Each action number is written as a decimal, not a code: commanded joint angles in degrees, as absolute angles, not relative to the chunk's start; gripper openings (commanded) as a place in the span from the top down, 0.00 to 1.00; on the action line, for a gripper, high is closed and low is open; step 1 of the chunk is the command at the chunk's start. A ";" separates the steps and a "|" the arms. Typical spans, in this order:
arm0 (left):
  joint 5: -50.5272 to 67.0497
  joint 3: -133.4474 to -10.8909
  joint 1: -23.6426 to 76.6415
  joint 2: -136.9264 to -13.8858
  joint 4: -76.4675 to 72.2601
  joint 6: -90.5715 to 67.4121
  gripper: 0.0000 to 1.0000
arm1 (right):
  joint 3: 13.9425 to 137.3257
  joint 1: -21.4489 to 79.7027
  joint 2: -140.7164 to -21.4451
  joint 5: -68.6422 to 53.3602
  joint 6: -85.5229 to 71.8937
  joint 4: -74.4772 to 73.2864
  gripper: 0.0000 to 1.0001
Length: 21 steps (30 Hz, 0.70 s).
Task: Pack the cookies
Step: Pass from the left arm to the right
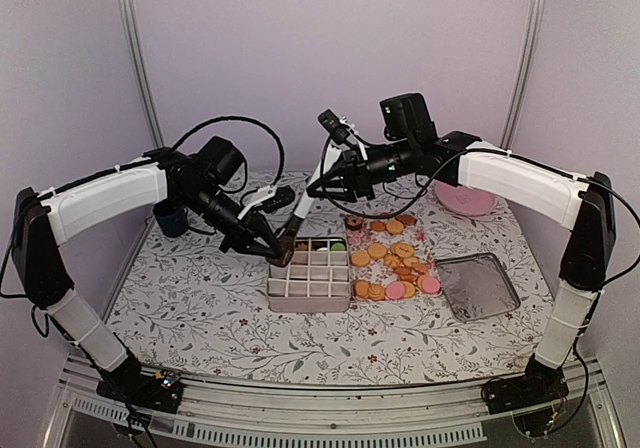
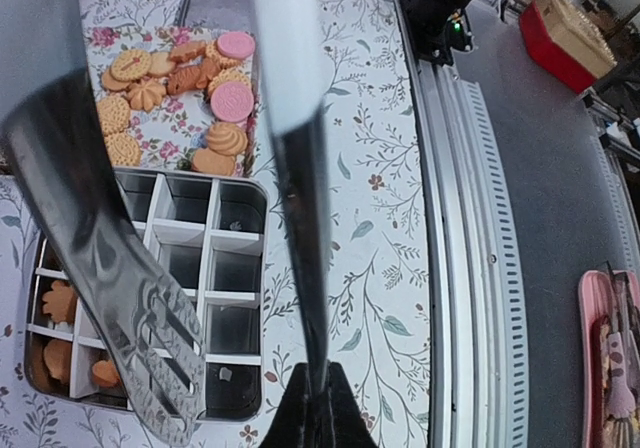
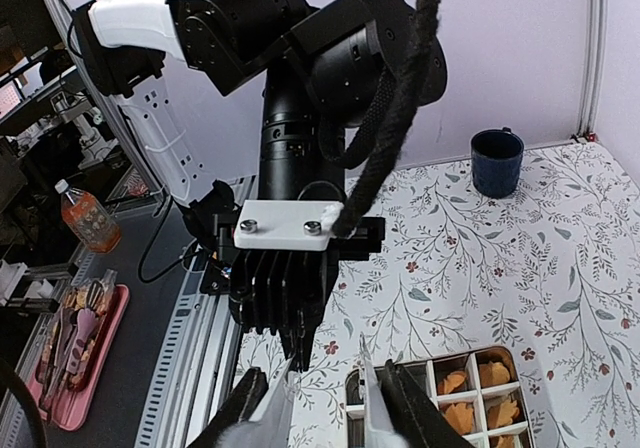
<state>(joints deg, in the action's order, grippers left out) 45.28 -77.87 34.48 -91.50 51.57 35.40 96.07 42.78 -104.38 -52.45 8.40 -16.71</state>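
Now my left gripper [image 2: 312,413] pinches one tongs [image 2: 300,178] arm above the mid-worktop box [image 2: 186,231]; my right gripper [image 3: 322,408] clasps the handles.

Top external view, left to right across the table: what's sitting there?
Navy cup → divided box → loose cookies → metal tray. Pink plate skipped: it overlaps the tray's span.

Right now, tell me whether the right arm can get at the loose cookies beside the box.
Probably yes. The cookies lie uncovered right of the box, below the right arm, nothing over them. But the right hand is shut on tongs, whose tip the left hand pinches.
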 commanded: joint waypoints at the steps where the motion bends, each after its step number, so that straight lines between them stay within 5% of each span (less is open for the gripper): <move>1: 45.68 -79.89 35.60 -91.77 51.25 36.58 1.00 | 97.66 43.84 -106.32 -51.13 8.16 -17.23 0.63; 7: 45.34 -79.98 35.60 -91.76 51.15 36.64 1.00 | 97.21 43.86 -106.40 -49.04 8.35 -17.93 0.71; 11: 43.39 -80.07 35.57 -92.04 50.06 35.49 1.00 | 96.87 43.87 -105.73 -44.40 7.92 -17.13 0.85; 15: 39.96 -79.89 35.57 -92.24 48.74 33.77 0.80 | 95.39 43.70 -104.24 -41.20 7.41 -16.09 0.86; 21: 37.66 -79.32 33.47 -90.96 47.38 30.91 0.29 | 90.59 41.41 -99.52 -36.89 6.27 -16.15 0.83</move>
<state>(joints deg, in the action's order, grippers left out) 38.09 -78.06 34.48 -92.29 50.13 33.21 94.19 43.03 -103.96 -42.87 6.92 -16.23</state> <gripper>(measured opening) 0.619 0.217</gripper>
